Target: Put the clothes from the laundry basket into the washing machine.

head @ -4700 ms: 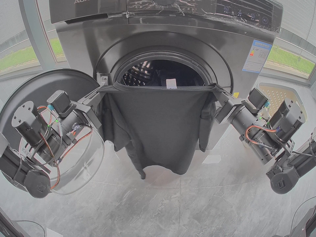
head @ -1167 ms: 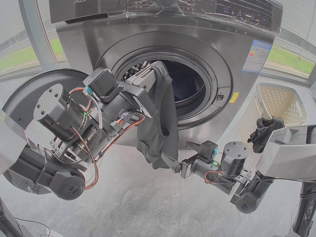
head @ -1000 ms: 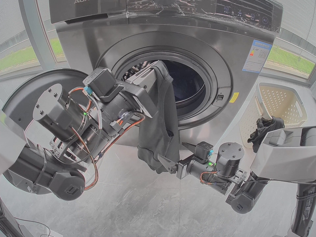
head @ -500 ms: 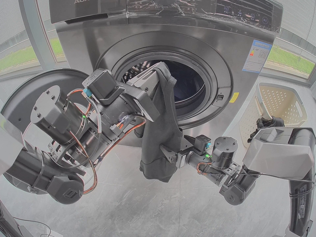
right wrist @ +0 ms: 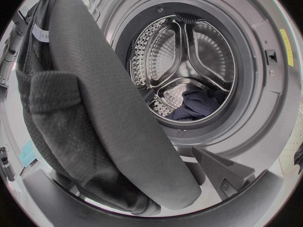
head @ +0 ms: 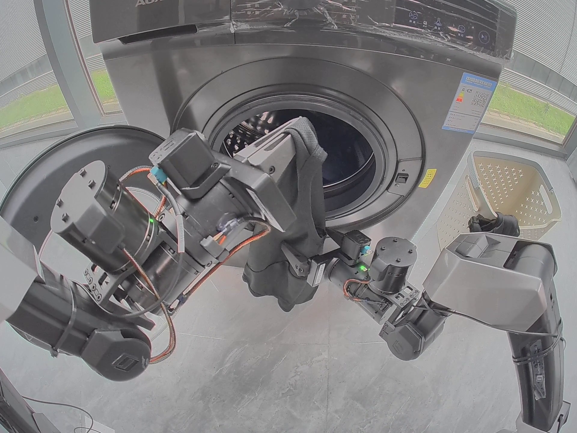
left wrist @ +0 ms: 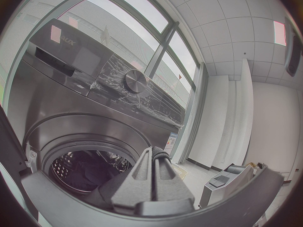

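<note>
Left of centre in the head view, the left end effector (head: 287,141) clamps the grey shirt (head: 309,199) before the washing machine (head: 150,91) mouth. Below centre, the right end effector (head: 294,260) presses spread fingers into the hanging fabric. At right stands the laundry basket (head: 511,187), with dark cloth (head: 493,224) on its rim.

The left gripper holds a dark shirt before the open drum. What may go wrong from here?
1. The lower part of the shirt hangs below the door rim, outside the drum. If the left gripper lets go now, the shirt will probably fall to the floor.
2. The right gripper is open and the cloth lies on it unclamped, so the hem may slip off when it lifts.
</note>
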Robot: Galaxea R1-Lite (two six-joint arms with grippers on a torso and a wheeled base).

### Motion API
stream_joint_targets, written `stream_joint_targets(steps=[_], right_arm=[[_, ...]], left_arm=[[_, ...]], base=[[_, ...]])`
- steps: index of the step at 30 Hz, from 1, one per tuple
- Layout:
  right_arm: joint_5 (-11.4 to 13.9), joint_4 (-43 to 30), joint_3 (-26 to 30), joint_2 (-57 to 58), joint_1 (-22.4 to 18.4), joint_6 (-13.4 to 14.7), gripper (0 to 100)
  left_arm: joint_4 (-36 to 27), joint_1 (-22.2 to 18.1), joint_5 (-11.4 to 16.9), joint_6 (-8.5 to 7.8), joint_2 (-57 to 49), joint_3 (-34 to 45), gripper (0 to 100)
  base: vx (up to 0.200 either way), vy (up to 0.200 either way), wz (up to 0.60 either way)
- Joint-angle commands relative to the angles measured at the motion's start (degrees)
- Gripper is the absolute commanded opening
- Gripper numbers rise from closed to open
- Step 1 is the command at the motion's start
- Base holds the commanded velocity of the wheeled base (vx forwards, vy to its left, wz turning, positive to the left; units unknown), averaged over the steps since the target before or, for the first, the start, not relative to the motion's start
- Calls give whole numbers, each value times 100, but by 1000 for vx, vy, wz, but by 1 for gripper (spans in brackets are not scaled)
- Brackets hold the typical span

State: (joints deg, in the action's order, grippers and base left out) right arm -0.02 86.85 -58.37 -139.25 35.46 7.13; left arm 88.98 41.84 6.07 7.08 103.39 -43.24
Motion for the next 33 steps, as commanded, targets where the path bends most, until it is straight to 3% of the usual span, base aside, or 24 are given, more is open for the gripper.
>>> stream_joint_targets(steps=[1,2,11,15,23,29,30,33], right_arm=[[-15,-1,-351,-278,-4,-1,100],[-24,25,-377,-287,-4,-10,0],[-24,131,-324,-164,-57,-10,0],[-42,131,-131,-58,-259,-28,0],[-42,131,458,891,-496,-54,0],[-42,104,704,1348,-435,-63,0],[-50,87,783,1559,-400,-63,0],[-50,61,818,1665,-365,-54,0]], left_arm=[[14,-53,-1,4,-12,26,0],[14,-53,-1,4,-12,17,0],[-3,-71,-9,12,-12,17,0],[-3,-325,-212,-75,41,96,0],[5,-853,-159,-163,129,940,0],[23,-870,17,-260,340,1573,0],[23,-870,368,-365,454,2074,0],[23,-923,571,-453,709,2338,0]], base=[[0,0,0],[0,0,0],[0,0,0],[0,0,0],[0,0,0],[0,0,0],[0,0,0],[0,0,0]])
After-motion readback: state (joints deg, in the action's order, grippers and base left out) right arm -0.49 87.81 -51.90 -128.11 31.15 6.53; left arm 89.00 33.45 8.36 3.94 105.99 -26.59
